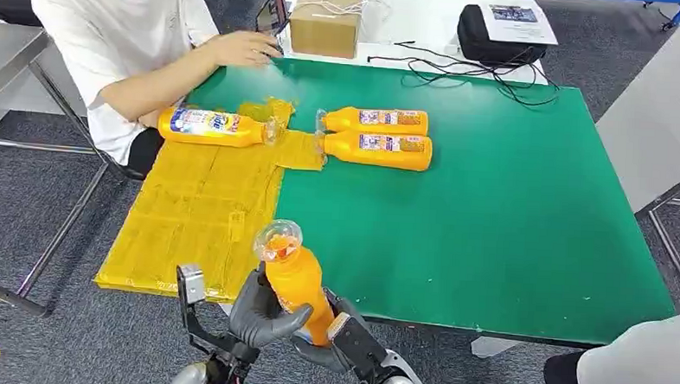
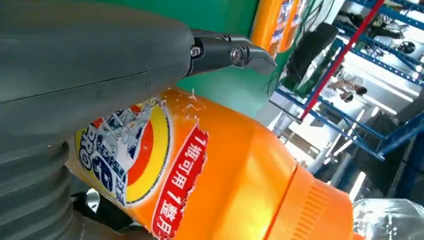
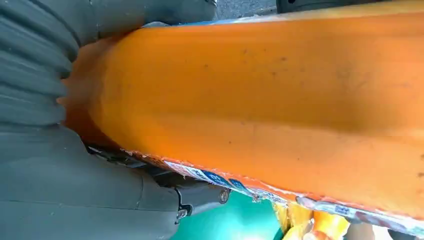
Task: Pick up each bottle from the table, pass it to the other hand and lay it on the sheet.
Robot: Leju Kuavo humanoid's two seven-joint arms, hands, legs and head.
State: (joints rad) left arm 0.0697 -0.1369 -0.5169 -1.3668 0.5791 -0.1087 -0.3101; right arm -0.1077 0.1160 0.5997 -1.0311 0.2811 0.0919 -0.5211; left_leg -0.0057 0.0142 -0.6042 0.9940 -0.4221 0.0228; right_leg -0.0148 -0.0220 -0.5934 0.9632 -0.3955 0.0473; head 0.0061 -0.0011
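Just bottle point(image 1: 296, 281) beside table edge point(image 1: 452, 325)

The held orange bottle point(image 2: 215, 175) carries a label point(image 2: 135, 165) with a red band reading "1瓶可用1整月" in white beside large blue letters too cut off to read; print on the other bottles' labels is too small.

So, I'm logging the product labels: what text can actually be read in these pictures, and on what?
"1瓶可用1整月", white on a red band: label of the held bottle, left wrist view.
Blue label lettering beside it: partly hidden, unreadable.
Labels on the lying bottles: too small.
White sheet on the black bag: too small.
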